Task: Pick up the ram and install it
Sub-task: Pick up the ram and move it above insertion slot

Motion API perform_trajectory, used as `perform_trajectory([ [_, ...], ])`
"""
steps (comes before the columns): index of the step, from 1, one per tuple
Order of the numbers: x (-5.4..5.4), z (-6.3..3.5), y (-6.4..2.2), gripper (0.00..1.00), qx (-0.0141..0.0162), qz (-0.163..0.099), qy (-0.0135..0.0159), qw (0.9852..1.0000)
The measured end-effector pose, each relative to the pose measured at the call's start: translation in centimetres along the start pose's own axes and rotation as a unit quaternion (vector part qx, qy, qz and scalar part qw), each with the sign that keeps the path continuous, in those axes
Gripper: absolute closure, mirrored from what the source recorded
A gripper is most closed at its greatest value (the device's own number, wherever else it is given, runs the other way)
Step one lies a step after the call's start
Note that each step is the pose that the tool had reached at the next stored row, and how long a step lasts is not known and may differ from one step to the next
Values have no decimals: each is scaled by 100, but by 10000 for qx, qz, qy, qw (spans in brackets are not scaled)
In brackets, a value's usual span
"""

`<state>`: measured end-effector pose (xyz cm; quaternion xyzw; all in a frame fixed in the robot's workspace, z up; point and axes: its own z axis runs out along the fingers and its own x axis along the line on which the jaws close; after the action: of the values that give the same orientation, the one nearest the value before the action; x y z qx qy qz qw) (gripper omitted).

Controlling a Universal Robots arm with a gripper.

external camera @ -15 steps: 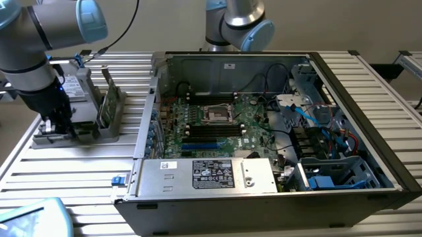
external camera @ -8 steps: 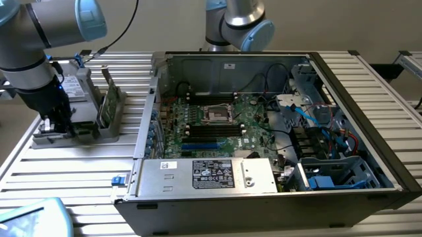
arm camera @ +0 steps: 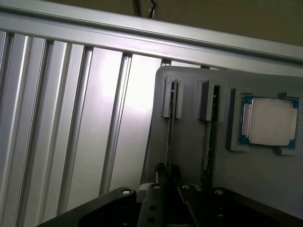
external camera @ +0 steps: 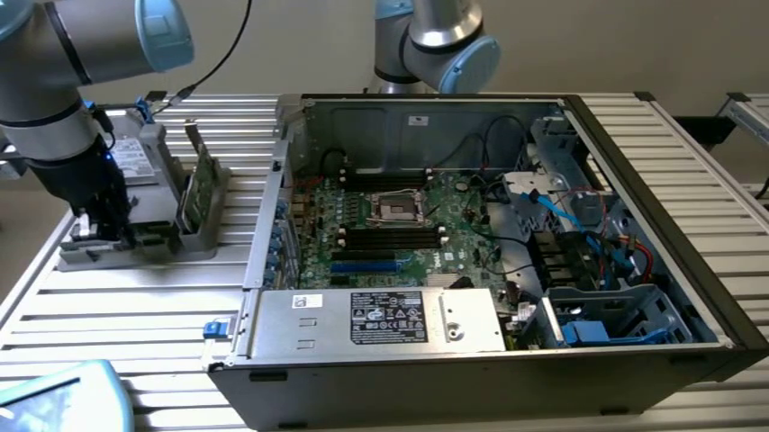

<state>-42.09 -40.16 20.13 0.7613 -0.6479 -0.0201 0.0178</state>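
Exterior view: I have the grey robot arm [external camera: 49,99] down at the exterior view's left. Its black gripper [external camera: 103,225] sits low over the near end of a grey plastic parts holder [external camera: 157,243] on the ribbed aluminium tabletop [external camera: 132,315]. A taller green card with a metal edge [external camera: 198,184] stands upright in the same holder, just beside the gripper toward the exterior view's right. An open dark computer case [external camera: 481,387] lies on its side, further to the exterior view's right. Its green motherboard [external camera: 409,225] is exposed, with black memory slots [external camera: 391,236] near the middle. A silver power supply box [external camera: 373,319] runs along the near wall.

Wrist view: the slim green circuit-board stick, the ram [arm camera: 171,127], is seen edge-on, standing in a narrow slot of the holder [arm camera: 189,156]. The gripper [arm camera: 168,172] is right over one end of it, with a dark jaw on either side of the stick. I can't tell whether the jaws are pinching it or spread with a gap. A second thin stick [arm camera: 208,142] stands in the neighbouring slot, parallel and apart. A square silver processor chip [arm camera: 267,120] sits in a recess on the far side of that second stick. The ram is in the holder, well apart from the motherboard. Tabletop slats [arm camera: 71,118] run beside the holder.
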Motion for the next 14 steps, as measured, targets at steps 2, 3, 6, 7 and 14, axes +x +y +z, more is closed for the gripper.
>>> perform_trajectory([
  [2, 0, -16, 1, 86, 0, 3, 0, 10000],
  [3, 0, -25, 1, 86, 1, 5, -1, 10000],
  [6, 0, -59, 3, 86, 0, 9, -1, 10000],
  [7, 0, -70, 3, 86, 1, 10, -1, 10000],
  [14, -1, -175, 9, 86, 0, 21, -1, 10000],
])
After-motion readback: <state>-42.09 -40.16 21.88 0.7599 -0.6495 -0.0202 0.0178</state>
